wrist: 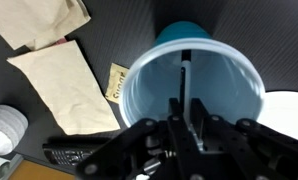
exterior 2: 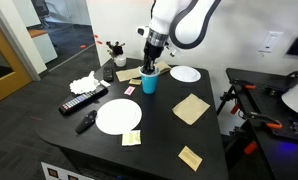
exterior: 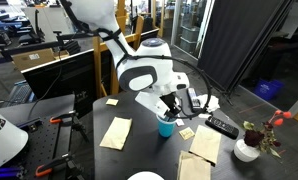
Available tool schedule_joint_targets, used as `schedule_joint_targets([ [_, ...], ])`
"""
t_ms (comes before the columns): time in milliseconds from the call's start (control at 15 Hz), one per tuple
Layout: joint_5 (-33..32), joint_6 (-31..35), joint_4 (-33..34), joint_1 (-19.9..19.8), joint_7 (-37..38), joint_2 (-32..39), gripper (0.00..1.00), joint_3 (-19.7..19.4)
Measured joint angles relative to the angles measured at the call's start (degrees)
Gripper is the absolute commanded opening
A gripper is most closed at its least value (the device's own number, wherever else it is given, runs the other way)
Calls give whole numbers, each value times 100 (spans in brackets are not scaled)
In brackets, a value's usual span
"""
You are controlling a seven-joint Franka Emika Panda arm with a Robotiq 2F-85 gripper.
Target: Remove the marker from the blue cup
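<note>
Black tabletop (exterior 2: 224,135) was noted in both exterior views, with the small light-blue plastic cup (exterior 2: 149,84) stood upright on it, toward the middle. The white robot arm (exterior: 139,75) was seen bent down over the cup, with its dark two-fingered hand (exterior 2: 149,65) pointed down at a slight tilt, about level with the rim.

In the wrist view the cup (wrist: 229,85) was looked into from directly overhead. The slim dark marker (wrist: 186,75) was seen inside it, standing nearly upright near the centre, with its upper end reaching up between the fingers of the hand (wrist: 187,112). The fingers were drawn near each other, one on either side of the marker. Whether they were clamped on it or merely close beside it could not be told. The marker could not be made out in either exterior view.

Around the cup the following were recorded:
- a large round white plate (exterior 2: 118,115) near the cup
- a smaller white round dish (exterior 2: 185,74) just beyond the cup
- a flat brown paper napkin (exterior 2: 191,108) beside the plate
- three black remote controls (exterior 2: 82,101) lying well apart from the cup
- a white vase with red flowers (exterior: 247,150) at a tabletop corner
- a small yellow paper tag (wrist: 116,82) lying just beside the cup, between it and a brown napkin (wrist: 64,85)
</note>
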Motion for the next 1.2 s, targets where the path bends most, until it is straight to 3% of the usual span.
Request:
schedule_joint_targets([
  [800,-209,128,-55,-11,258,-311,3,14],
  [1200,-164,-18,-347,-443,238,-1120,3,617],
])
